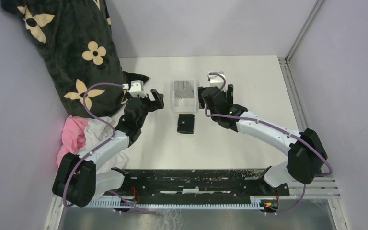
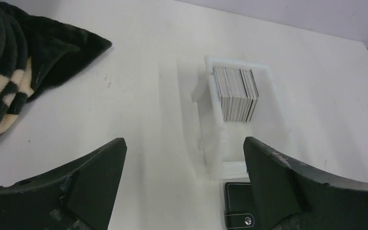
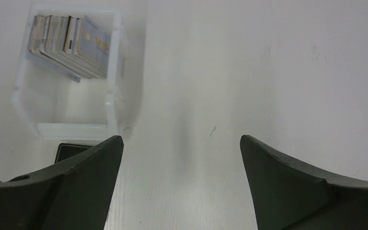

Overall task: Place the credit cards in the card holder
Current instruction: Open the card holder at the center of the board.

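- White tabletop is filling the floor of a pale-walled booth in the top view; each wrist camera is catching only a slice of it.
- A black fleece blanket with tan flowers is spilling over the far-left corner, and its top is running out of frame. The left wrist view is showing just a corner of it, with part of a flower. A pink cloth is bunching below it, seen only from above and partly tucked behind the left arm.
- The left gripper is hovering just left of the tray with its jaws spread wide and nothing between them. Its own camera is looking through the gap at bare table and a tray wall.
- The right gripper is hanging just right of the tray, equally wide and empty.
- The clear tray is sitting between the two grippers. Its walls are fading into the white surface from above and are reading more clearly up close.
- The card holder is lying closed and flat just near-side of the tray. It is showing whole only from above. The left wrist view is cropping it at the snap, and in the right wrist view only a dark corner is peeking past a finger.
- The credit cards are standing on edge, packed at the tray's far end, and from above they are reading as a grey smudge. The left wrist view is showing thin edges. The right wrist view is showing leaning faces with print too blurred to read.
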`<state>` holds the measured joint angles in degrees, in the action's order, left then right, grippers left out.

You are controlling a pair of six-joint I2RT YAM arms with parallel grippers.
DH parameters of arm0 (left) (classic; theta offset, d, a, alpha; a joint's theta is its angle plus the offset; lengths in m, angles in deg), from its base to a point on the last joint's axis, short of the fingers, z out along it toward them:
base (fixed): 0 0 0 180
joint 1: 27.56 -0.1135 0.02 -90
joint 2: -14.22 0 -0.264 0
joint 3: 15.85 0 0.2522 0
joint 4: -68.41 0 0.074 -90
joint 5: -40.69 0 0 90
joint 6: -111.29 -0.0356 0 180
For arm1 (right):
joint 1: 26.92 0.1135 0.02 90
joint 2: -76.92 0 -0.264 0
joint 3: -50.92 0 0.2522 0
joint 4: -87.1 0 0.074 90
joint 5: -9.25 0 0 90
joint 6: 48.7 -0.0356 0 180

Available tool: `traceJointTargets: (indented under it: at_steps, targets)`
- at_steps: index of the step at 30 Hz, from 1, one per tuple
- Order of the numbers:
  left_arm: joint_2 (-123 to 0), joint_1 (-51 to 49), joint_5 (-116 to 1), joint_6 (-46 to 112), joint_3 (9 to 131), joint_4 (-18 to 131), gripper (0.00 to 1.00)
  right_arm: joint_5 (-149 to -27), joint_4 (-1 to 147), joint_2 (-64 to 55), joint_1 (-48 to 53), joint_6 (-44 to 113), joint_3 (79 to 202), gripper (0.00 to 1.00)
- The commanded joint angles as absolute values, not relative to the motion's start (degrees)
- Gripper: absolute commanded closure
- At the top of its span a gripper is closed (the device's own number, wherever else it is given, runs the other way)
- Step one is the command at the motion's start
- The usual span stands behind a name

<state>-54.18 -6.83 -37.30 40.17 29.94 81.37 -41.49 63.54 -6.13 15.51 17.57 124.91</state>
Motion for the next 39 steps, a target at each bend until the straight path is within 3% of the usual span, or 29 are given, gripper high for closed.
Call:
traceJointTargets:
  at_steps: [1, 3, 12, 19, 29, 39]
  targets:
    - [-51.57, -4.67, -28.12, 46.91, 31.98, 75.45, 0.01, -30.07, 59.79, -7.51, 20.85, 22.08, 132.13, 0.00]
    - [-51.20, -4.45, -27.61, 49.25, 31.50, 74.69, 0.01, -33.55, 59.52, -7.79, 21.03, 21.47, 132.81, 0.01]
    - [-54.11, -4.26, -27.42, 57.09, 30.59, 75.36, 0.00, -42.88, 62.69, -13.59, 20.98, 23.83, 139.25, 0.19]
    - [-54.50, -4.20, -28.67, 60.62, 28.83, 77.12, 0.03, -49.44, 58.29, -20.27, 20.19, 21.81, 145.80, 0.21]
    - [-51.02, 1.30, -31.66, 62.51, 21.28, 79.26, 0.11, -62.12, 65.45, -17.70, 20.26, 10.39, 130.08, 0.23]
    - [-56.56, 5.36, -34.63, 62.94, 18.96, 83.98, 0.20, -64.76, 77.88, -16.06, 20.12, 3.36, 116.80, 0.24]
